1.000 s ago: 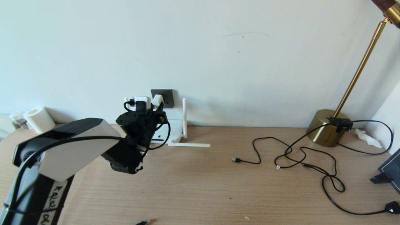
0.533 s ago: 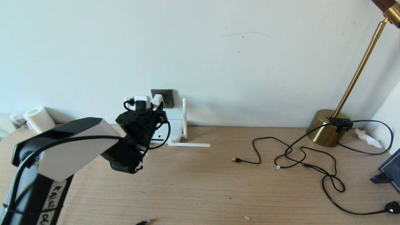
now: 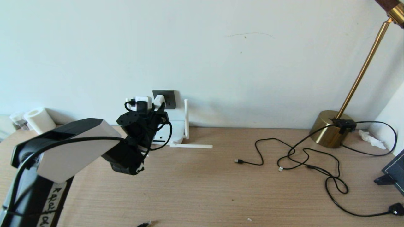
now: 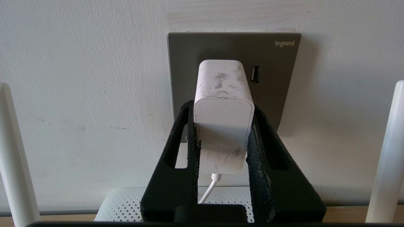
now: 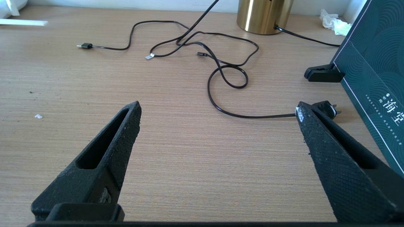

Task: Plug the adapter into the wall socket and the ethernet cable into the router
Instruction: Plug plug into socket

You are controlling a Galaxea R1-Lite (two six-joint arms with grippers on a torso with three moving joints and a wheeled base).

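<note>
left tool [image 4: 222,126] clamps adapter [image 4: 223,116] against wall socket [image 4: 271,85]; router [image 4: 123,203] beneath.

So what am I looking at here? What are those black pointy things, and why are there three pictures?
It's a robot with two arms, and each picture comes from a different camera on it. One camera sits on its head and looks down at a wooden table by a wall. The other two sit on its wrists, just behind its grippers.

The black pointy things are gripper fingers. The left gripper squeezes a white adapter and holds it against the grey wall socket. Below it lies the white router with its stick antennas.

The right gripper is wide open above the table, holding nothing. On the table lie thin black cables, and a brass lamp stands in the corner. A white paper roll sits far left.
</note>
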